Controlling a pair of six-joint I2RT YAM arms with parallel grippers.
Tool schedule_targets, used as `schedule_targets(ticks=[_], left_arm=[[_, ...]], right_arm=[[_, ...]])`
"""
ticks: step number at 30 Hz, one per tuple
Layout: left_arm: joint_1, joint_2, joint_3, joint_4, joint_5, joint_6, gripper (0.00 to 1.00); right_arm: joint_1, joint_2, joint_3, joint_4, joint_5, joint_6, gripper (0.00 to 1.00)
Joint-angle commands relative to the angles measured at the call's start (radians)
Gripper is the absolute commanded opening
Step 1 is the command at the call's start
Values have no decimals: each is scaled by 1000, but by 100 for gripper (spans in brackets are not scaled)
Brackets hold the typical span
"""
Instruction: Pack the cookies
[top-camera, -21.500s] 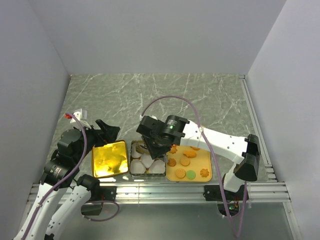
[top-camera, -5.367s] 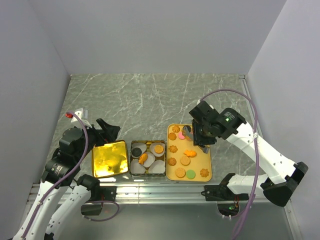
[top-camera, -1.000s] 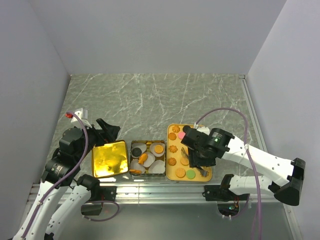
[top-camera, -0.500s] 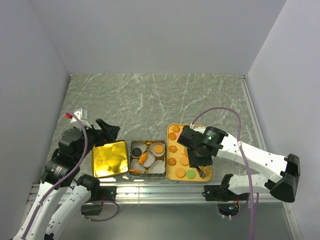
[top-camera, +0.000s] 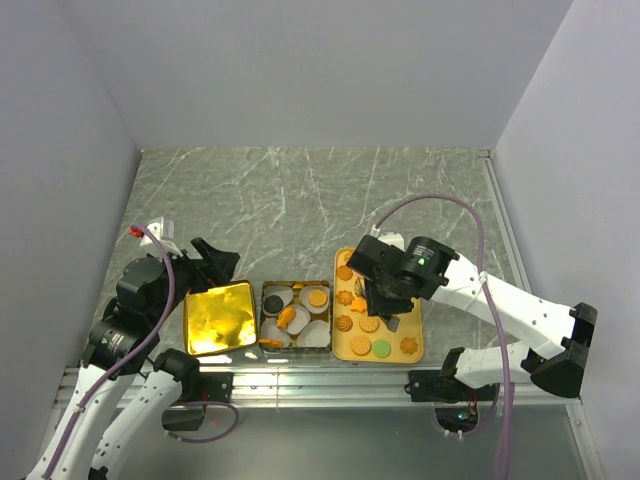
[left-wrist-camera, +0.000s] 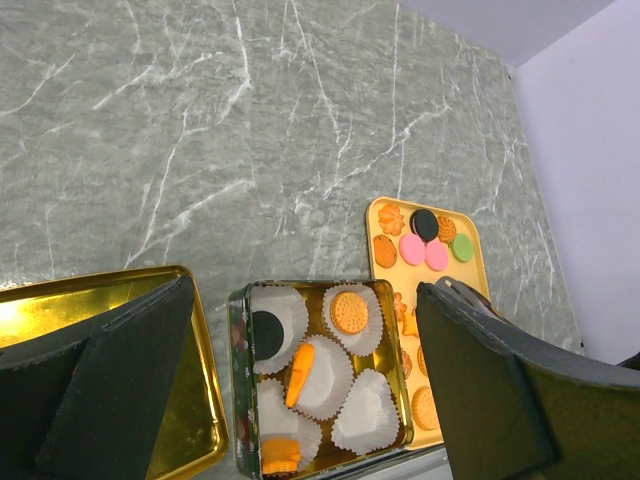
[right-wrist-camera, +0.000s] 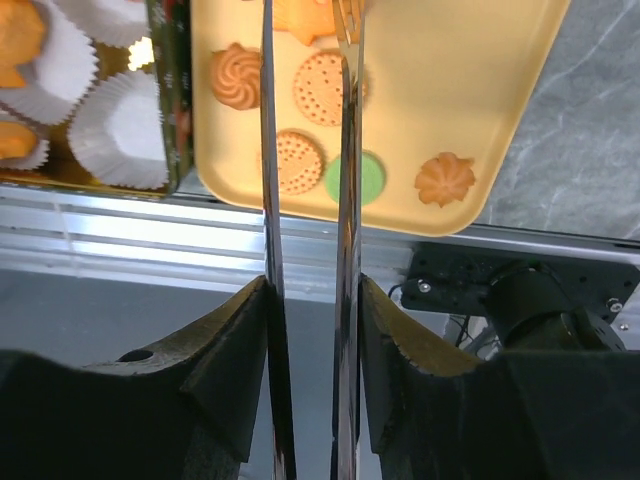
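Several cookies lie on the yellow tray (top-camera: 400, 322), among them a green one (top-camera: 381, 348) (right-wrist-camera: 362, 178) and a flower-shaped one (right-wrist-camera: 445, 178). My right gripper (top-camera: 381, 298) (right-wrist-camera: 311, 295) hangs over the tray's middle, shut on thin metal tongs (right-wrist-camera: 347, 150). The blades straddle an orange cookie (right-wrist-camera: 303, 12) at the frame's top edge; their tips are cut off. The open tin (top-camera: 264, 318) (left-wrist-camera: 234, 380) holds white paper cups with a black cookie (left-wrist-camera: 267, 328), a round golden one (left-wrist-camera: 349, 312) and orange ones (left-wrist-camera: 302, 360). My left gripper (top-camera: 214, 262) (left-wrist-camera: 305, 292) stands wide open above the gold lid's far edge, holding nothing.
The gold lid (top-camera: 218, 318) (left-wrist-camera: 95, 290) lies left of the tin. All three sit at the table's near edge, beside the aluminium rail (top-camera: 320, 378) (right-wrist-camera: 120, 245). Marbled tabletop (top-camera: 320, 200) stretches behind them to the walls.
My right arm has swung from the tray's near right part back toward its middle and left. The tongs' blades have drawn closer together. The left arm has not moved.
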Motion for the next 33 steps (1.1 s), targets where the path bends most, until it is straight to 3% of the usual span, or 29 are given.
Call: schedule_targets(ticks=[1, 7, 16, 33], left_arm=[[-4, -10, 2, 22, -16, -2, 99], [-4, -12, 0, 22, -18, -2, 99], [-4, -15, 0, 22, -19, -1, 99], [-4, -18, 0, 21, -24, -2, 99]], right_arm=[[-5, 15, 62, -86, 37, 0, 45], [-6, 26, 88, -99, 44, -14, 48], [-2, -17, -42, -37, -78, 32, 56], [27, 95, -29, -49, -49, -18, 60]])
